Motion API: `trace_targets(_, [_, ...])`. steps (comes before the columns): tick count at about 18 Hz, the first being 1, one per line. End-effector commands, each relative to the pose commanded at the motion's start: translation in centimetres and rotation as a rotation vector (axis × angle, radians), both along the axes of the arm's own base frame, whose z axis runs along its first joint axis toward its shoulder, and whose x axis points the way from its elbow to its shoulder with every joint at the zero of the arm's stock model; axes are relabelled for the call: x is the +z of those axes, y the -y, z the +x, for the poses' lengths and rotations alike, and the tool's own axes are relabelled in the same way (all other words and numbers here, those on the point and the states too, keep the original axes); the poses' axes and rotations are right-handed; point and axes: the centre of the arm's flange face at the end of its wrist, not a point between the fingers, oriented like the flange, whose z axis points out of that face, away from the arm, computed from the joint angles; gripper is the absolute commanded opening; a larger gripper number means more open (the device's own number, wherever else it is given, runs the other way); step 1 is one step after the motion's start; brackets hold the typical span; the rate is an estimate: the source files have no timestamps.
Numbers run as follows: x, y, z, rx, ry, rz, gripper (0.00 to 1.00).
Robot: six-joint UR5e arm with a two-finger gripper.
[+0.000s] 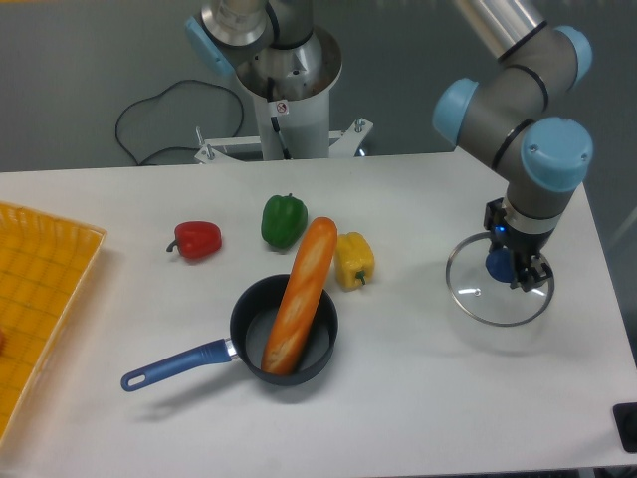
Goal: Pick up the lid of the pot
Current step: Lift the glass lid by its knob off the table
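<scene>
White tabletop is serving as the work surface, with a grey wall behind it.

Item under task: the glass pot lid is hanging from the gripper, at the right side of the table. Its rim is clear of the surface, so the lid is judged lifted.

End effector: the gripper is pointing straight down over the lid's centre, with its fingers sitting at the level of the blue knob. The knob is showing just to the camera-left of the fingers. The jaws are clamped on the knob.

Other items, all well away to the camera-left of the gripper: a dark saucepan is holding a baguette that is leaning over its rim. A yellow pepper, a green pepper and a red pepper are lying beyond the pan. A yellow tray is sitting at the camera-left edge.

Progress: approach and descent are looking complete. The knob is grasped and the lid is off the table.
</scene>
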Motion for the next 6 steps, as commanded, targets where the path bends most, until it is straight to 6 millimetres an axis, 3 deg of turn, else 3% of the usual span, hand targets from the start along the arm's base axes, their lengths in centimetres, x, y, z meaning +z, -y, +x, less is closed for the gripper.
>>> trace_targets(6, [0.49,-0.25,0.27,0.001,-0.001,-0.018,0.21])
